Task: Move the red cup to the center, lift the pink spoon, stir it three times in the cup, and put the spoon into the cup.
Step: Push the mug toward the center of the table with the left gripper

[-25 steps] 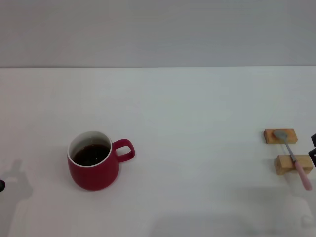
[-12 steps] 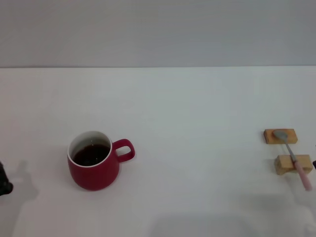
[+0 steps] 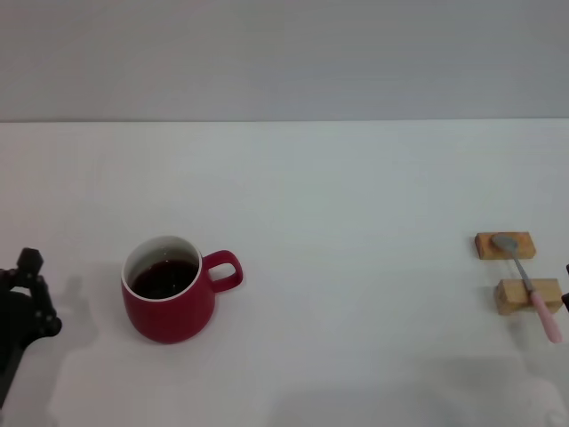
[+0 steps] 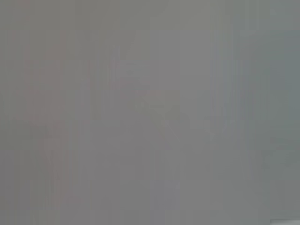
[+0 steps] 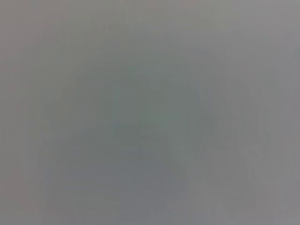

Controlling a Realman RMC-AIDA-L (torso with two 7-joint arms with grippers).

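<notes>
A broad white desk (image 3: 356, 178) fills most of the head view, its matte top evenly lit with only soft, faint shadows lying along the near edge and at the near left. Behind its far edge, which runs straight across the upper part of the view, stands a plain pale grey wall (image 3: 284, 53) without windows, marks or fittings. Both wrist views show nothing but a flat, featureless grey field, and what surface it belongs to cannot be told.
</notes>
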